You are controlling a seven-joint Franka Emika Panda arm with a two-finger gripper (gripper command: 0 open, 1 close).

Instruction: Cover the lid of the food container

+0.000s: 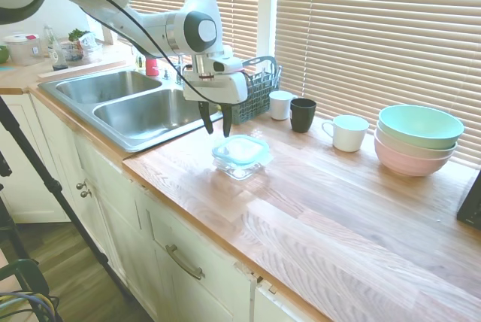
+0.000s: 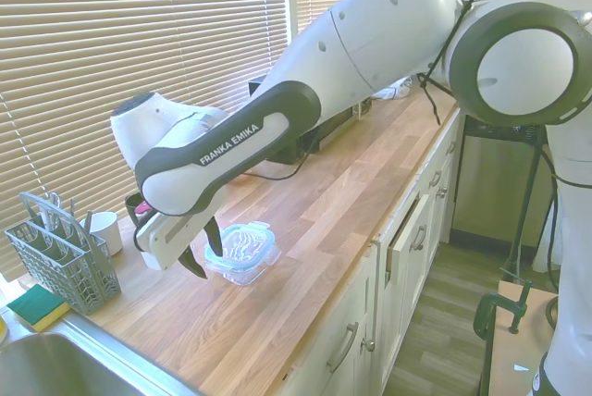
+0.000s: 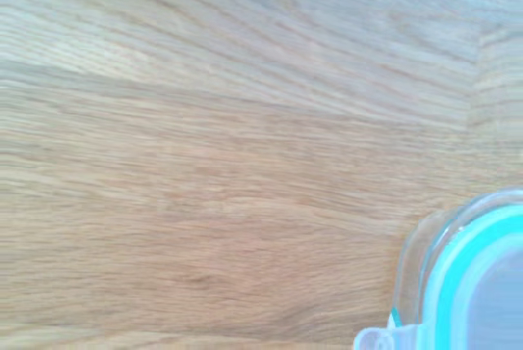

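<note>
Lid (image 1: 242, 147), clear with teal rim, is lying on top of the food container (image 1: 239, 165), a low glass dish standing on the wooden counter (image 1: 338, 209) between the sink (image 1: 128, 104) and the row of cups. Whether the lid is seated square and its snap tabs are engaged cannot be told; in the second exterior view it is appearing roughly aligned with the dish. Gripper (image 1: 216, 128) is hanging fingers-down with its fingers parted and holding nothing, tips just above the counter and just beside the container, on the side facing the sink. From the gripper, the lid is lying toward the stacked bowls (image 1: 417, 138), slightly lower than the fingertips. Wrist view is showing mostly bare wood, with only a corner of the lid and one clear tab at its edge, confirming the offset. Judgement: placement is looking largely done; any pressing down would call for shifting sideways over the lid's centre first. Also present: dish rack (image 1: 255, 89), white cup (image 1: 281, 104), dark cup (image 1: 303, 114), white mug (image 1: 348, 132).
</note>
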